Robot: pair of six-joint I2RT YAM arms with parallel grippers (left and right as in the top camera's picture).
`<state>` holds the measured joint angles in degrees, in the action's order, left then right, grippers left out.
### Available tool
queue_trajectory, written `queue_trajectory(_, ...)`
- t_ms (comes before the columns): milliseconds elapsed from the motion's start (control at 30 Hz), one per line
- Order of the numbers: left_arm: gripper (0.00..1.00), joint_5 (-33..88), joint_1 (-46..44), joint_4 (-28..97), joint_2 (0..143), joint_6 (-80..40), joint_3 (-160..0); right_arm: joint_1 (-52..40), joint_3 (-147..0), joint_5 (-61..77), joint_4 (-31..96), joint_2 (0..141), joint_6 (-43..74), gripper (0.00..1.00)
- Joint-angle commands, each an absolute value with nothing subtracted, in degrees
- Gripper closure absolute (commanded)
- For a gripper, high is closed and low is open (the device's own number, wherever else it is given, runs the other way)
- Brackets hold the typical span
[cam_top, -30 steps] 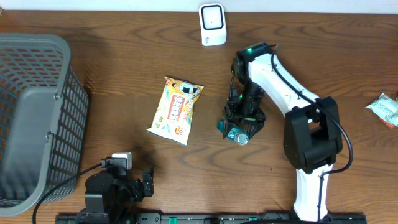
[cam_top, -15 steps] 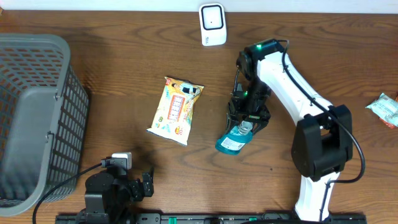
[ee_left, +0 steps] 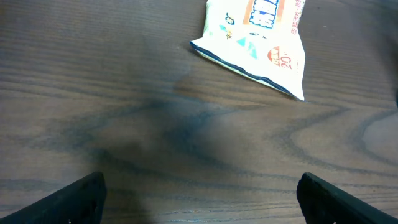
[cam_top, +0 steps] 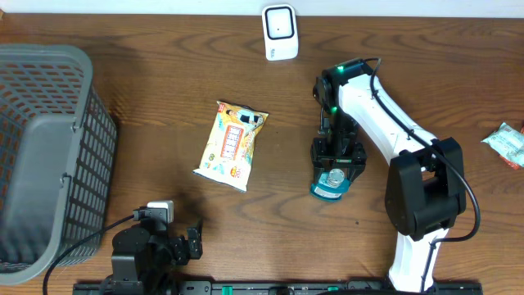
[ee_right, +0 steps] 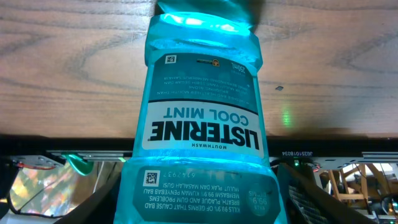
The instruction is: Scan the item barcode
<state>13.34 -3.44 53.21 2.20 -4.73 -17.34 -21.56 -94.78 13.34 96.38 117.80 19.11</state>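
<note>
**Inspector:** Overhead?

**Assistant:** The right pincer (cam_top: pixel 332 166) is clenched on the translucent teal plastic mouthwash bottle (cam_top: pixel 329 185), right of centre over the brown wooden desk (cam_top: pixel 164 74) and nearer than the white box-shaped scanner (cam_top: pixel 279 33). Contact with the wood: cannot tell. The left pincer (cam_top: pixel 191 242) sits released at the near edge.

**Inspector:** Left wrist?

**Assistant:** Fingers (ee_left: pixel 81 196) spread wide, bare desk between them. The yellow-and-white snack packet (ee_left: pixel 255 43) lies ahead.

**Inspector:** Right wrist?

**Assistant:** The bottle fills the frame, its "Listerine Cool Mint" label facing the camera, with a small square code on the band beneath.
</note>
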Motion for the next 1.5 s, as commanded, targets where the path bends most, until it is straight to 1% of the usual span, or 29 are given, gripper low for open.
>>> queue_trajectory(0, 0.02, 13.2, -3.6, 54.9, 2.1, -5.0, -16.7, -21.4, -94.8, 10.2, 95.9, 116.5, 21.0, 0.34)
queue_trajectory(67, 0.02, 13.2, -3.6, 54.9, 2.1, -5.0, -16.7, -21.4, -94.8, 10.2, 95.6, 116.5, 21.0, 0.28)
queue_trajectory(300, 0.02, 13.2, -3.6, 54.9, 2.1, -5.0, -16.7, -21.4, -97.3, 9.9, 93.2, 116.5, 20.5, 0.20)
queue_trajectory(367, 0.02, 13.2, -3.6, 54.9, 2.1, -5.0, -16.7, -21.4, -100.6, 10.0, 93.5, 116.1, 19.6, 0.17)
queue_trajectory(467, 0.02, 13.2, -3.6, 54.9, 2.1, -5.0, -16.7, -21.5, -106.8, 10.0, 93.9, 114.6, 17.5, 0.09)
queue_trajectory(567, 0.02, 13.2, -3.6, 54.9, 2.1, -5.0, -16.7, -21.5, -112.7, 9.9, 94.1, 111.1, 12.5, 0.02)
queue_trajectory(633, 0.02, 13.2, -3.6, 54.9, 2.1, -5.0, -16.7, -21.4, -114.4, 9.0, 94.1, 107.9, 10.3, 0.01)
queue_trajectory(767, 0.02, 13.2, -3.6, 54.9, 2.1, -5.0, -16.7, -21.4, -112.9, 7.5, 93.8, 100.2, 8.7, 0.01)
queue_trajectory(833, 0.02, 13.2, -3.6, 54.9, 2.1, -5.0, -16.7, -21.6, -110.2, 7.4, 92.6, 95.9, 7.7, 0.01)
queue_trajectory(933, 0.02, 13.2, -3.6, 54.9, 2.1, -5.0, -16.7, -22.2, -102.1, 5.5, 88.3, 88.4, 7.4, 0.01)
queue_trajectory(967, 0.02, 13.2, -3.6, 54.9, 2.1, -5.0, -16.7, -22.9, -94.2, 3.1, 83.7, 83.1, 7.4, 0.01)
queue_trajectory(1067, 0.02, 13.2, -3.6, 54.9, 2.1, -5.0, -16.7, -24.3, -80.1, 0.5, 74.4, 75.4, 7.4, 0.01)
queue_trajectory(1200, 0.02, 13.2, -3.6, 54.9, 2.1, -5.0, -16.7, -25.1, -67.1, 1.5, 65.1, 69.7, 7.6, 0.01)
queue_trajectory(1300, 0.02, 13.2, -3.6, 54.9, 2.1, -5.0, -16.7, -25.1, -63.7, 5.3, 61.4, 69.0, 6.0, 0.01)
queue_trajectory(1467, 0.02, 13.2, -3.6, 54.9, 2.1, -5.0, -16.7, -25.2, -63.0, 7.2, 60.4, 70.1, 4.3, 0.03)
